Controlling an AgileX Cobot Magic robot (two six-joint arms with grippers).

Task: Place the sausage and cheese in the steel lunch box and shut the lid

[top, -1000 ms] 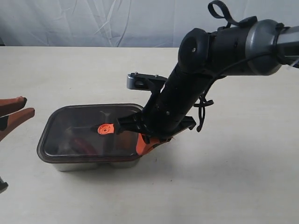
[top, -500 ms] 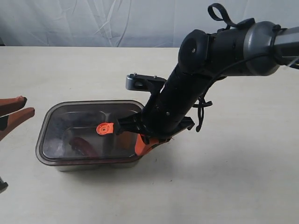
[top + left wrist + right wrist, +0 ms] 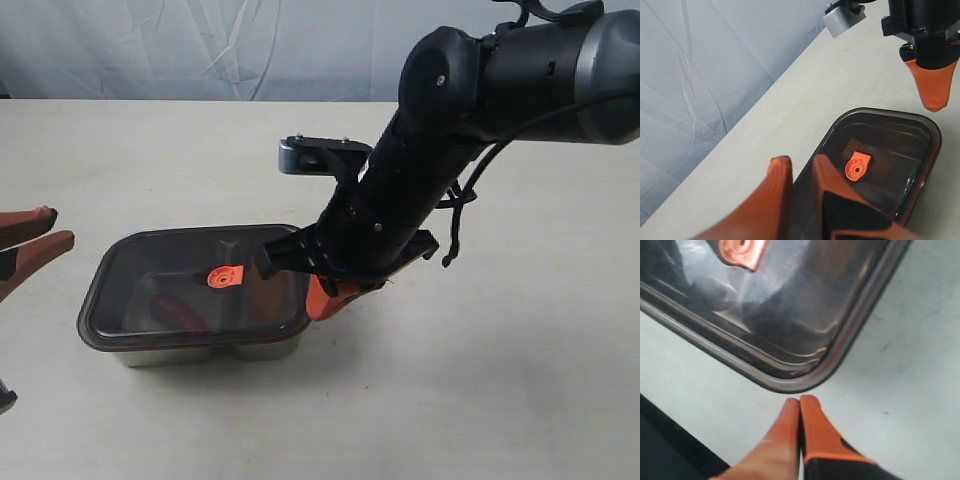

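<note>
The steel lunch box stands on the table left of centre, with the dark lid lying flat on it. The lid's orange valve tab faces up. Through the lid the red sausage shows dimly; the cheese is hidden under it. My right gripper is shut and empty, its tips just off the lid's right corner, well above the table. At the far left my left gripper hangs open and empty, apart from the box. The left wrist view shows the lid beyond its fingertips.
My right arm slants down from the upper right over the box's right end, its wrist camera bracket sticking out behind the box. A pale cloth backdrop bounds the far edge of the beige table.
The right gripper has risen slightly by the lid's corner, still shut. The lid, slightly skewed half a second ago, now sits level on the box. The left gripper has not moved.
</note>
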